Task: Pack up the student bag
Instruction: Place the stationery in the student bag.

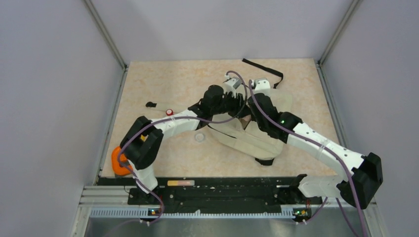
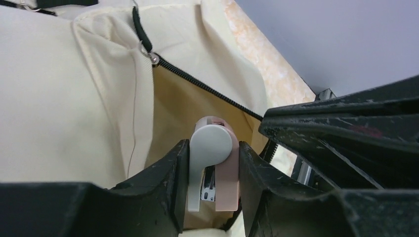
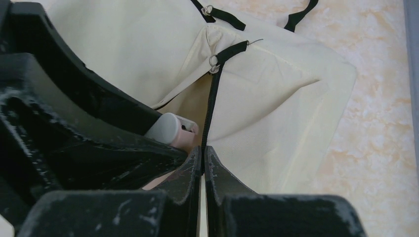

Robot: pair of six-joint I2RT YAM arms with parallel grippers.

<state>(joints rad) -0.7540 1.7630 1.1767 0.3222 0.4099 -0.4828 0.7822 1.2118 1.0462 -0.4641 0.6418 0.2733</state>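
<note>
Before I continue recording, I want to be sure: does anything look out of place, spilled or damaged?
Nothing looks spilled or damaged. Two things stand out: an orange object sits at the table's left edge, partly hidden behind the left arm, and a black strap of the student bag trails toward the far wall.

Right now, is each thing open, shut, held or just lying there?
student bag, lying down, pocket unzipped and open.
white-and-pink item, held at the pocket's mouth.
left pincer, shut on the white-and-pink item.
right pincer, shut on the student bag's zipper edge.
</note>
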